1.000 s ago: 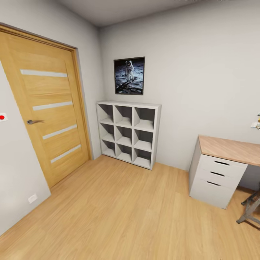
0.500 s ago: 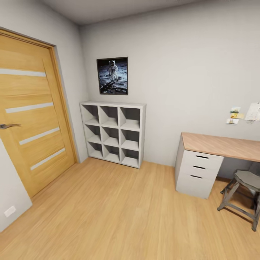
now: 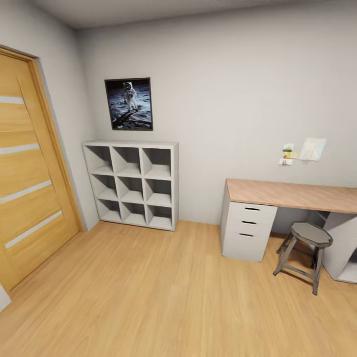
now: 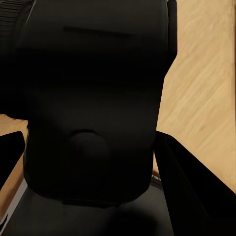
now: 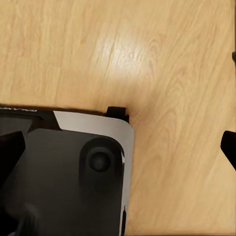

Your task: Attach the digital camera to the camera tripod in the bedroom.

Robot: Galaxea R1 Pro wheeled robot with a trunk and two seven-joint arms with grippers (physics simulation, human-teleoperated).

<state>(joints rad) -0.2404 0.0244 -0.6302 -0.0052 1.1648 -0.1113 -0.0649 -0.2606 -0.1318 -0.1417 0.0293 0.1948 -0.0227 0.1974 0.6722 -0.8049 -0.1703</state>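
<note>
Filling the lower frame, the light wood plank floor (image 3: 163, 297) of the bedroom (image 3: 238, 89) meets plain white walls. Left edge: wood door (image 3: 25, 188) with pale horizontal strips. Centre-left: white nine-cube shelf (image 3: 131, 183) under a framed astronaut picture (image 3: 129, 104). Right: wood-topped desk (image 3: 292, 194), white drawers, round grey stool (image 3: 305, 250). No legible writing. Either gripper's state cannot be told.

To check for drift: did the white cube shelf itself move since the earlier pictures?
No. The cube shelf keeps its place under the astronaut picture; both slide leftward together, so the camera turned.
</note>
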